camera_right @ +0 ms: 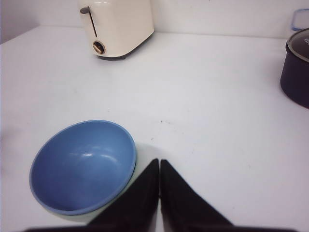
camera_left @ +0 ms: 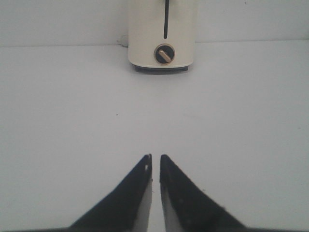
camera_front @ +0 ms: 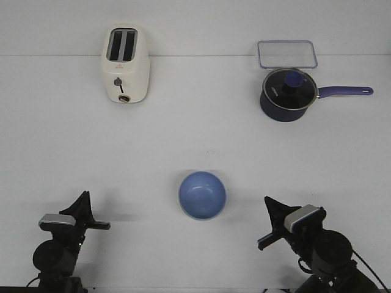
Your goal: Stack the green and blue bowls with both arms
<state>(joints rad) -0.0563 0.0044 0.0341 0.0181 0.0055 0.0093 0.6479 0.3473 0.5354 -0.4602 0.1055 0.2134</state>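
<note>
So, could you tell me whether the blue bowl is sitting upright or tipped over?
Upright: the blue bowl rests in a green bowl with its round rim level and its opening facing up, nothing visible inside.

A plain white table [camera_front: 195,122] meets a white wall [camera_front: 201,24].

The white table [camera_front: 195,134] carries five things. A cream toaster [camera_front: 125,64] stands near the far edge toward the left corner. A clear shallow container [camera_front: 287,54] lies near the far edge toward the right corner, with a dark navy lidded saucepan [camera_front: 287,94] just in front of it, handle pointing to the right edge. A blue bowl [camera_front: 202,195] sits upright in a green bowl near the middle of the near edge.
</note>
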